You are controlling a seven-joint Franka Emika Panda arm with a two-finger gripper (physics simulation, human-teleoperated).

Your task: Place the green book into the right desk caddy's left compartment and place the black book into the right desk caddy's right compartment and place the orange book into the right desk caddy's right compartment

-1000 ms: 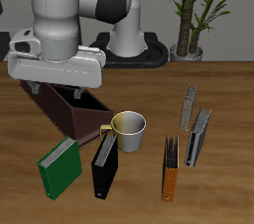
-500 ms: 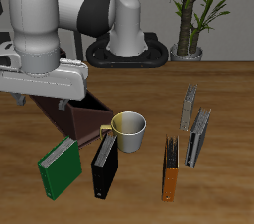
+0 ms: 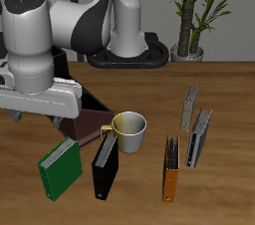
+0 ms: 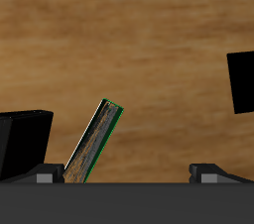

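Observation:
The green book (image 3: pixel 60 166) stands tilted on the table near the front edge; the wrist view shows its page edges and green cover (image 4: pixel 95 143) from above. My gripper (image 3: pixel 43 117) hangs above and slightly behind it, open and holding nothing, its fingertips (image 4: pixel 45 174) wide apart. The black book (image 3: pixel 105 164) stands just beside the green one and appears as a dark block (image 4: pixel 20 144) in the wrist view. Farther along the front stands the orange book (image 3: pixel 171 175). My hand covers part of the right desk caddy (image 3: pixel 92 123), so its compartments are partly hidden.
A cream mug (image 3: pixel 129 129) stands against the caddy's corner, close to the black book. Two slim grey books (image 3: pixel 189 108) (image 3: pixel 199 137) stand behind the orange one. A potted plant (image 3: pixel 191 15) is at the back.
My gripper has come down and forward from over the caddy toward the green book, shifting sideways away from the mug. The books and mug have not moved.

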